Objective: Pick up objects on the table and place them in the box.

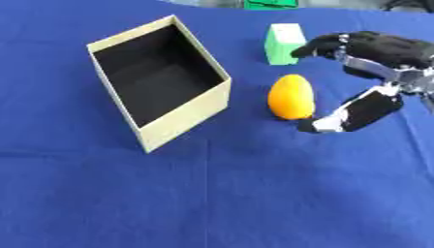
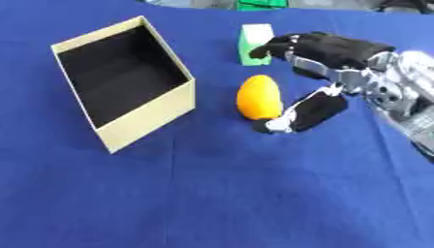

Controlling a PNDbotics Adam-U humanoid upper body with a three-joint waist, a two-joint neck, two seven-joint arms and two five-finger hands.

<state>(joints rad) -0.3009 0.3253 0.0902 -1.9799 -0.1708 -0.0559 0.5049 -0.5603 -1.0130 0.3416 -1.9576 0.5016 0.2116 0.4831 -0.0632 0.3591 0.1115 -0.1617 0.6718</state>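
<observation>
Flanking orange egg (image 1: 291,97): right hand (image 2: 339,72).

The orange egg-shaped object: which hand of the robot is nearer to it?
Right. The right hand is open just beside the orange egg-shaped object, on its right, thumb well above its base. The left hand appears in neither view.

right hand (image 2: 339,72) | spread open, thumb well above the table | reaching in from right
</observation>
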